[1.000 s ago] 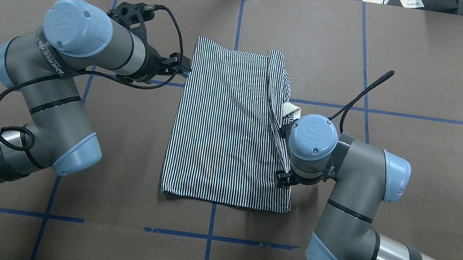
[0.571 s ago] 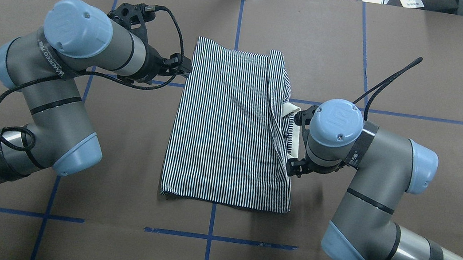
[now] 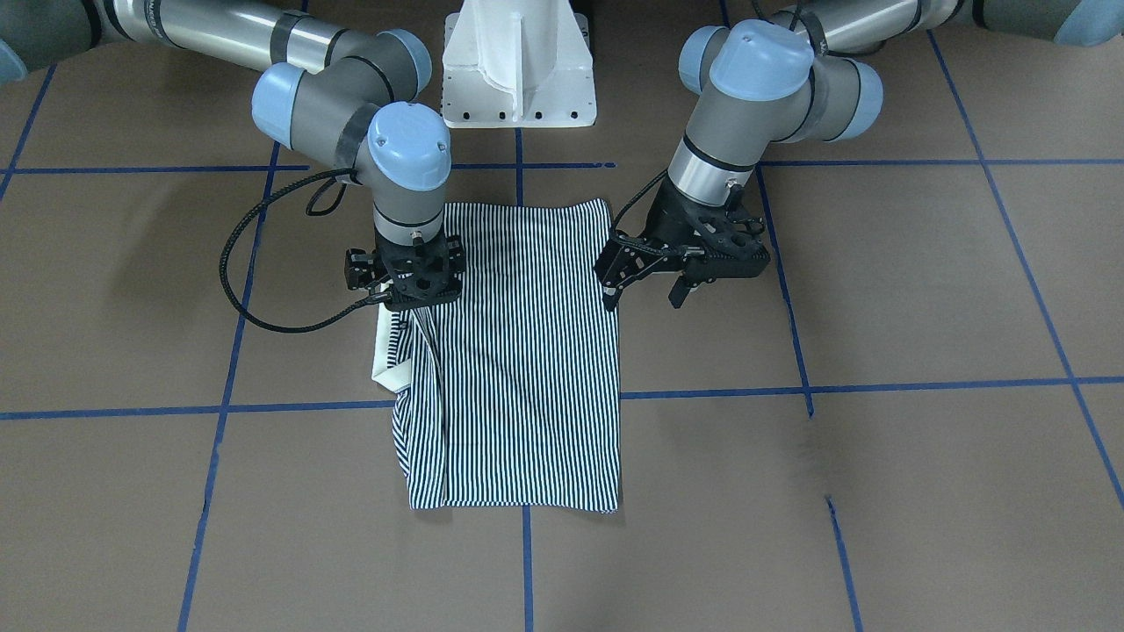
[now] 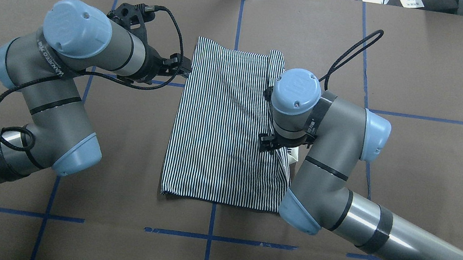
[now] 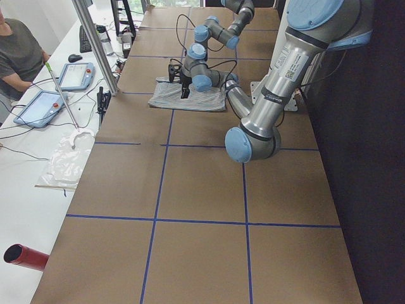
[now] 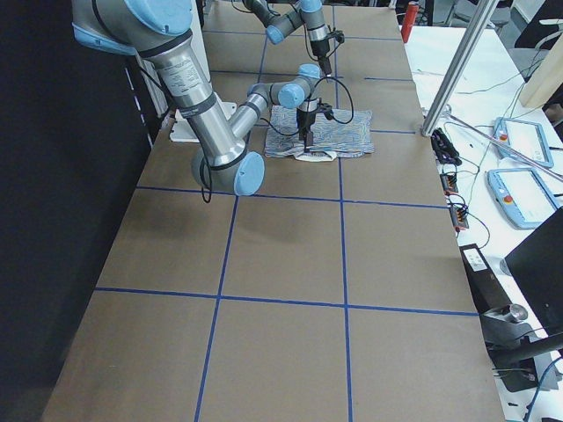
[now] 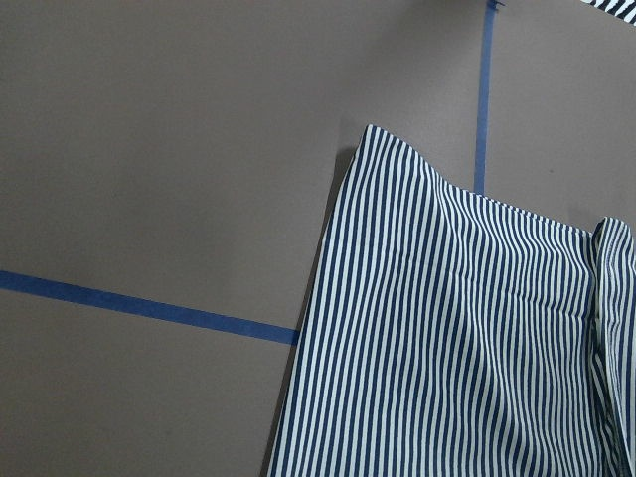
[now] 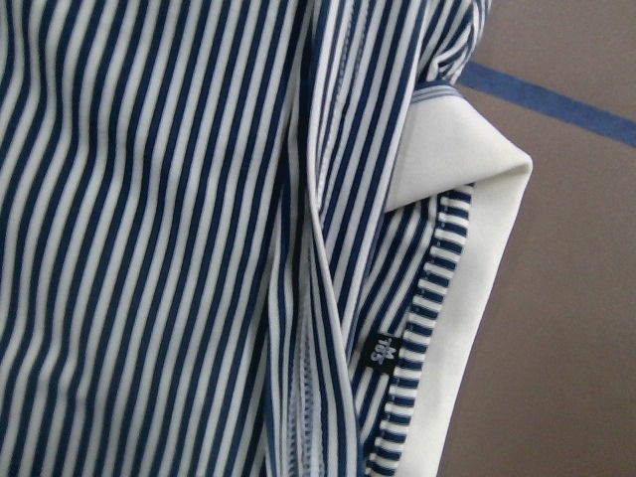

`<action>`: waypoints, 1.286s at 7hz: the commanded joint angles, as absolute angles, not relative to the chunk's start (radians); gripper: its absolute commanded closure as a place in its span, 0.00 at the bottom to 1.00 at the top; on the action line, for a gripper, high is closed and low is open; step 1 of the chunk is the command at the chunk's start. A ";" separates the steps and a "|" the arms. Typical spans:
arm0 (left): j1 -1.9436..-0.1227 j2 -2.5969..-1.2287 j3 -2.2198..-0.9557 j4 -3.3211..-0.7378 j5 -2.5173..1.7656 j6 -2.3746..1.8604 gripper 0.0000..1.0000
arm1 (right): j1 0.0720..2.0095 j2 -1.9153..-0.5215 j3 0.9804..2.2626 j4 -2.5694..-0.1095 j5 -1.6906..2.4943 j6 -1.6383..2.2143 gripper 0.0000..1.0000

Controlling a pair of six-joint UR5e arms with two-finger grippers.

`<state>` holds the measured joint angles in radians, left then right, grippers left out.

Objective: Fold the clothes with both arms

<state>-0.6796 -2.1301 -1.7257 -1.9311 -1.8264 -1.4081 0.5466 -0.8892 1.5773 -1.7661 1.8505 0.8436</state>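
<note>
My right gripper (image 3: pixel 408 303) hangs over the cream collar (image 8: pixel 467 189) poking from the folded striped polo shirt (image 4: pixel 223 124) at the table's (image 4: pixel 384 190) middle, probably to tuck it in, though I cannot tell its opening, while my left gripper (image 3: pixel 641 301) hovers spread and empty beside the opposite edge.

Brown table (image 4: pixel 446 64), blue tape grid (image 4: pixel 209 237), white side bench (image 5: pixel 25 158) — tablets (image 5: pixel 76 76), metal post (image 5: pixel 96 44)

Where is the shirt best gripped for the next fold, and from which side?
Grip the cream collar on the shirt's right edge, coming from above and from the right. It sticks out past the folded striped layers, so a finger could probably slide under it without catching the layers below.
</note>
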 commanded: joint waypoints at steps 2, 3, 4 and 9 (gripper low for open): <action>-0.680 -2.132 -1.730 -1.928 -1.827 -1.408 0.00 | 0.545 -0.894 1.548 -1.767 1.848 0.834 0.00; -0.680 -2.132 -1.733 -1.928 -1.827 -1.408 0.00 | 0.545 -0.897 1.542 -1.767 1.848 0.834 0.00; -0.680 -2.134 -1.735 -1.928 -1.827 -1.408 0.00 | 0.546 -0.902 1.542 -1.767 1.848 0.833 0.00; -0.680 -2.151 -1.740 -1.925 -1.827 -1.417 0.00 | 0.649 -1.039 1.604 -1.764 1.856 0.686 0.00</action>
<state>-0.6796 -2.1416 -1.7394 -1.9263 -1.8270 -1.4136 0.6205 -0.9692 1.5676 -1.7664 1.8603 0.7362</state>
